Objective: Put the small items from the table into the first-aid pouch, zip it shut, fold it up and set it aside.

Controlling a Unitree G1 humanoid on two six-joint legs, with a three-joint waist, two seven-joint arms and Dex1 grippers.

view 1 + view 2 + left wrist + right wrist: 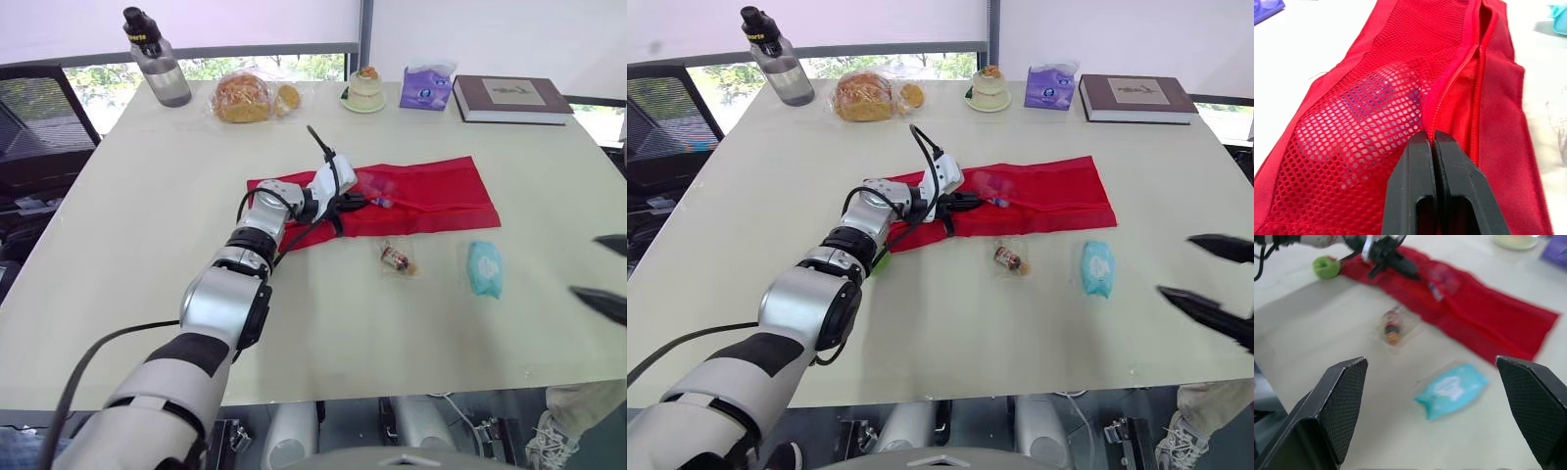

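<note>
The red first-aid pouch (431,196) lies unfolded across the middle of the table, its zipper partly undone. A bluish item (1369,95) shows through the mesh pocket. My left gripper (365,203) rests on the pouch's left part, shut on the zipper line (1432,136) at the edge of the mesh. In front of the pouch lie a small clear packet (397,258) and a teal wipes pack (484,267). A green roll (1326,266) sits by the pouch's left end. My right gripper (1215,281) hovers open near the table's right edge, apart from the wipes pack.
Along the far edge stand a water bottle (157,61), bagged bread (243,98), a small cake on a plate (365,90), a purple tissue pack (425,88) and a book (511,98). A chair (39,127) is at the left. A person's shoe (558,436) shows below.
</note>
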